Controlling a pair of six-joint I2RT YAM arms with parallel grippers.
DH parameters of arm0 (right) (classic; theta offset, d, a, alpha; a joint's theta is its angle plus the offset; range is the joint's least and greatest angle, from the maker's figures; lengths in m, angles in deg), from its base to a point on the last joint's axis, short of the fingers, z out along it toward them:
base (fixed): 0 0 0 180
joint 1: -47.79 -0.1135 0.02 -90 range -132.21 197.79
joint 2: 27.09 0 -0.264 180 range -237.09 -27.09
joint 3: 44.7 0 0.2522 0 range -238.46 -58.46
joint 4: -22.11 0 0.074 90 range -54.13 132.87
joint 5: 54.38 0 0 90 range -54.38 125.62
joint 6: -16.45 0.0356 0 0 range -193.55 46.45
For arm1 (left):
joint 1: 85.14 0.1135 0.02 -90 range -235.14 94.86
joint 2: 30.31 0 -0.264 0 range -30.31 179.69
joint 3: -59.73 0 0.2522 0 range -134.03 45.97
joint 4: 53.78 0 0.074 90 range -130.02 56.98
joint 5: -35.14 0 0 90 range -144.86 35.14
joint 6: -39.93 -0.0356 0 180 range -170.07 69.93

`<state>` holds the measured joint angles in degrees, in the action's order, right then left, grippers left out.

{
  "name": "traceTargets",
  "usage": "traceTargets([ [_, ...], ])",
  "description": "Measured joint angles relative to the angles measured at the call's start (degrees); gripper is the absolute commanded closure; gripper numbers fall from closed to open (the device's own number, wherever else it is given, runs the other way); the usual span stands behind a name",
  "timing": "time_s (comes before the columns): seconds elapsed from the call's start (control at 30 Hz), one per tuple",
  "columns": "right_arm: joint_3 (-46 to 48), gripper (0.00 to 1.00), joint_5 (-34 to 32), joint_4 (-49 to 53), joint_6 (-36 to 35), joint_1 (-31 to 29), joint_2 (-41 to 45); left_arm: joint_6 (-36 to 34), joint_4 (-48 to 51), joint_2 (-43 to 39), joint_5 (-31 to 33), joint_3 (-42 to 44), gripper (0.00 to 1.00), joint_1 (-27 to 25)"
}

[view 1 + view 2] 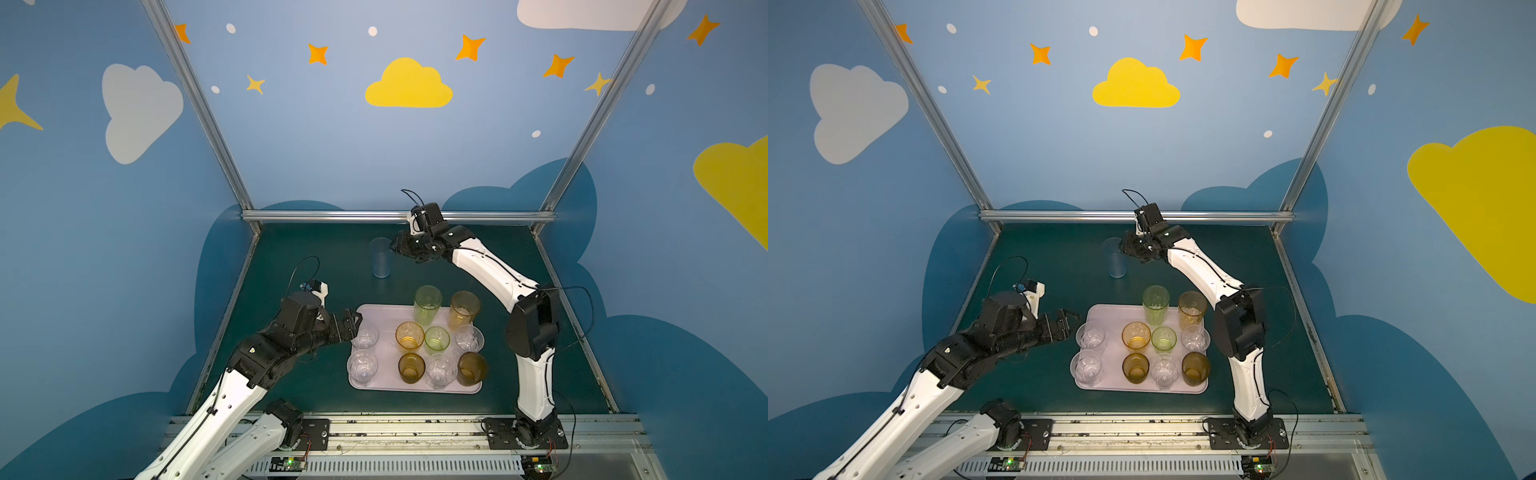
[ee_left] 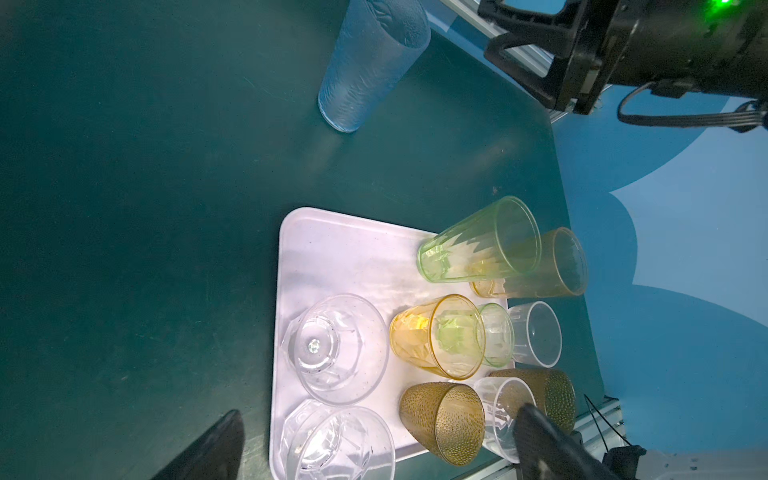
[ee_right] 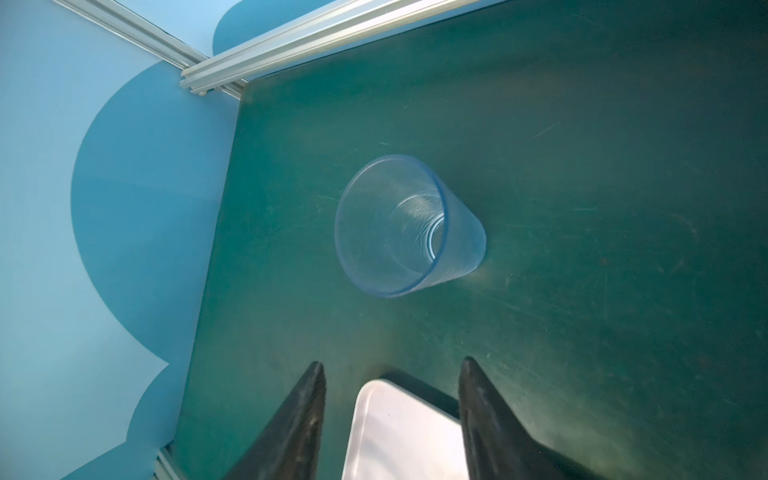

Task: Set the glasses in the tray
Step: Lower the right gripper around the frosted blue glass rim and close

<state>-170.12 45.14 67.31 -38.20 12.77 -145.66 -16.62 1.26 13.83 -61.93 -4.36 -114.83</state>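
While left gripper (image 1: pixel 353 324) and right gripper (image 3: pixel 394 365) gape, tapered rippled blue tumbler (image 3: pixel 399 232), smooth rounded tray (image 2: pixel 332 249)

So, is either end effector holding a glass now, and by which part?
Nothing is held. The right end effector stands open facing the blue glass; the left end effector is open, empty.

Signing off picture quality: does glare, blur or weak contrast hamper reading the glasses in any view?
In both top views the pale blue glass fades into the dark table; in the left wrist view the tray glares white beside the short amber glass; in the right wrist view that blue glass is crisp, the right claw dark and soft-edged.
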Motion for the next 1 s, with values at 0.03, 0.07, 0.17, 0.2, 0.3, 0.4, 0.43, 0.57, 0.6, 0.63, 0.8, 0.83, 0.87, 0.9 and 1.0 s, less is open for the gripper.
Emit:
traceTargets([
  [0.03, -0.44, 0.52, 0.0, 0.04, 0.02, 0.13, -0.61, 0.02, 0.0, -0.13, 0.09, 0.0, 0.0, 0.07],
  [0.07, -0.92, 0.53, 0.0, 0.11, 0.09, 0.24, -1.22, 0.04, -0.04, -0.28, 0.24, 0.0, 0.0, 0.07],
  [0.17, -2.64, 0.59, -0.07, 0.39, 0.2, 0.74, -3.23, 0.04, -0.15, -0.61, 0.61, 0.13, 0.0, 0.13],
  [0.2, -3.41, 0.61, -0.02, 0.55, 0.2, 0.87, -4.0, 0.04, -0.17, -0.61, 0.79, 0.17, 0.0, 0.17],
  [0.3, -5.95, 0.62, 0.13, 0.83, 0.13, 1.2, -6.08, 0.02, -0.2, -0.46, 1.46, 0.22, 0.0, 0.31],
  [0.4, -8.2, 0.64, 0.61, 1.27, -0.07, 1.46, -7.78, -0.02, -0.22, 0.0, 1.92, 0.22, 0.0, 0.57],
  [0.43, -8.94, 0.64, 0.76, 1.42, -0.15, 1.49, -8.28, 0.0, -0.26, 0.24, 2.01, 0.22, 0.0, 0.68],
  [0.57, -11.45, 0.64, 0.98, 2.29, -0.28, 1.73, -10.01, 0.0, -0.39, 1.44, 1.99, 0.22, 0.0, 0.81],
  [0.6, -12.11, 0.64, 0.98, 2.58, -0.31, 1.79, -10.51, 0.0, -0.42, 1.73, 1.99, 0.22, 0.0, 0.81],
  [0.63, -12.57, 0.65, 0.96, 2.8, -0.35, 1.84, -10.91, 0.0, -0.44, 1.97, 1.99, 0.22, 0.0, 0.83],
  [0.8, -13.94, 0.67, 1.11, 3.61, -0.7, 1.86, -12.72, -0.07, -0.74, 2.34, 1.99, 0.26, 0.0, 1.22],
  [0.83, -14.16, 0.68, 1.22, 3.63, -0.7, 1.9, -13.14, -0.11, -0.81, 2.34, 1.99, 0.28, 0.0, 1.31],
  [0.87, -14.43, 0.69, 1.4, 3.72, -0.72, 1.9, -13.51, -0.15, -0.85, 2.34, 2.01, 0.33, 0.0, 1.38],
  [0.9, -14.71, 0.69, 1.66, 3.8, -0.7, 1.95, -13.97, -0.17, -0.85, 2.36, 2.01, 0.37, 0.0, 1.46],
  [1.0, -15.08, 0.69, 2.23, 4.09, -0.7, 1.95, -15.02, -0.2, -0.85, 2.49, 1.99, 0.48, 0.0, 1.57],
])
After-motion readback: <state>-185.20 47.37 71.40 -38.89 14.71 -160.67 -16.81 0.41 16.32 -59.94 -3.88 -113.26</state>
